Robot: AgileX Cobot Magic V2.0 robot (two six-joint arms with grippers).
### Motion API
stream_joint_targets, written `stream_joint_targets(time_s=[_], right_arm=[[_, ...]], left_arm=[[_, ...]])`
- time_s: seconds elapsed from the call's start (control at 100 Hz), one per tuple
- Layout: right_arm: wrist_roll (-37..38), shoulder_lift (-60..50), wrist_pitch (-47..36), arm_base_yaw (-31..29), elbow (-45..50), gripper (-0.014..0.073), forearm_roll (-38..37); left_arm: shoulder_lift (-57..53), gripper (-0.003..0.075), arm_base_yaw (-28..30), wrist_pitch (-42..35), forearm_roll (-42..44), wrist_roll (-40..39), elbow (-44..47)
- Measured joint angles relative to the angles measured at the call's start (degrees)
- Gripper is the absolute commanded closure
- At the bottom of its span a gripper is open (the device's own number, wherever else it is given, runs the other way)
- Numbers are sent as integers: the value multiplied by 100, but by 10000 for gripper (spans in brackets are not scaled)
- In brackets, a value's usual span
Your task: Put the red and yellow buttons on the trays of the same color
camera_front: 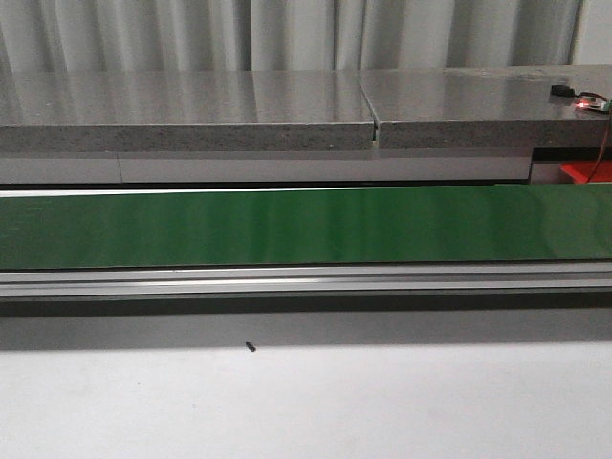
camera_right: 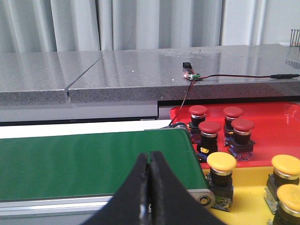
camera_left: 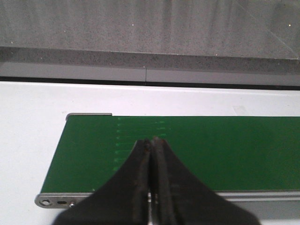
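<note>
- Front view: the green conveyor belt [camera_front: 306,227] runs across the middle of the frame from the left edge to the right edge. A grey stone counter [camera_front: 287,110] spans the upper part. A white table surface [camera_front: 306,402] fills the lower part. No arm shows in this view.
- Front view, right edge: a corner of the red tray [camera_front: 585,172] shows just below the counter.
- Left wrist view: the left gripper [camera_left: 151,143] sits at lower centre of the frame, over the belt's end. Its jaws are pressed together with nothing between them.
- Right wrist view: the right gripper [camera_right: 149,159] sits at lower centre, over the belt near its end roller. Its jaws are closed and hold nothing.
- Right wrist view, right of centre: four red buttons [camera_right: 209,127] stand upright on the red tray.
- Right wrist view, lower right: three yellow buttons [camera_right: 221,161] stand on the yellow tray [camera_right: 248,204], which lies just beside the belt's end.
- Right wrist view, upper centre: a small circuit board [camera_right: 191,75] with a trailing wire lies on the counter.
</note>
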Motion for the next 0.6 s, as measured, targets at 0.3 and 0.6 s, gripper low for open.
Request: stream_joint_targets(time_s=[0.3, 0.6], right_arm=[[0, 0, 0, 0, 0, 662, -3], [0, 0, 0, 0, 0, 662, -3]], left_arm=[[-1024, 741, 72, -627, 177, -14, 1114], [-2184, 741, 120, -1172, 206, -14, 2196]])
